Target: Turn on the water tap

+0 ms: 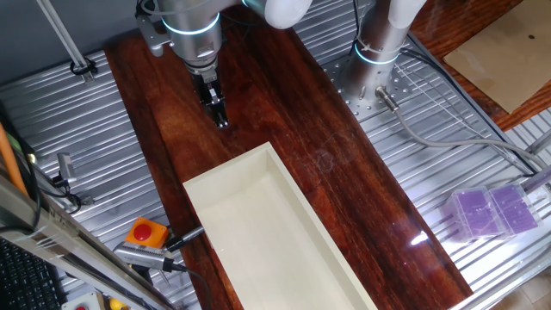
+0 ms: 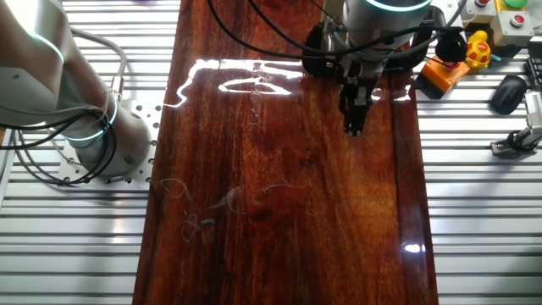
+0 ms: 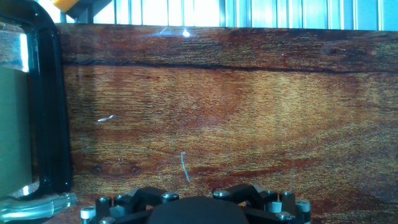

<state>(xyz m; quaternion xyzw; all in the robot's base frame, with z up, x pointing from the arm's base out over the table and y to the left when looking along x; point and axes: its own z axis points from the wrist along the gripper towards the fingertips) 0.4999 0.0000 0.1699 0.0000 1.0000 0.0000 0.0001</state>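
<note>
No water tap shows in any view. My gripper (image 1: 219, 116) hangs from the arm over the far part of the dark wooden table top (image 1: 344, 189), fingers pointing down, well above the bare wood. It also shows in the other fixed view (image 2: 354, 123). The two black fingers look pressed together with nothing between them. The hand view shows only the gripper's base along the bottom edge and bare wood ahead; the fingertips are out of sight there.
A long cream rectangular basin (image 1: 200, 191) lies on the wood in front of the gripper. A black curved frame (image 3: 53, 106) with a clear piece at its foot fills the hand view's left edge. An orange button box (image 1: 146, 232) and cables lie at the left. A purple box (image 1: 492, 211) sits right.
</note>
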